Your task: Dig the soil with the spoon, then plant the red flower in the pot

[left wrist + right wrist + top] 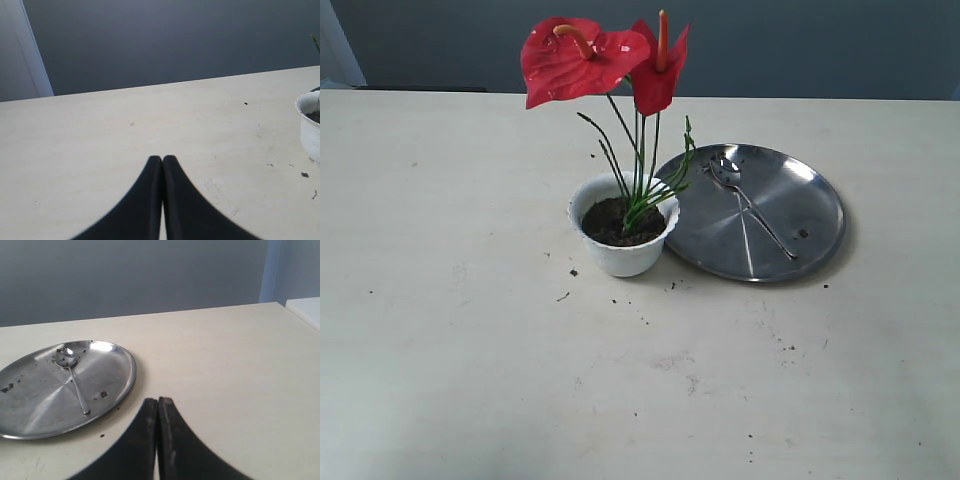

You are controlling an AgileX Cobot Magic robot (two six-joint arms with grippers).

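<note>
Fingers [147, 200] of left gripper [162, 160] meet; pot [310, 135] half cropped.

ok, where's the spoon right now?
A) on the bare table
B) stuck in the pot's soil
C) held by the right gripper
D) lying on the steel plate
D: the spoon lies flat on the steel plate, beside the pot; the right gripper is shut on nothing.
</note>
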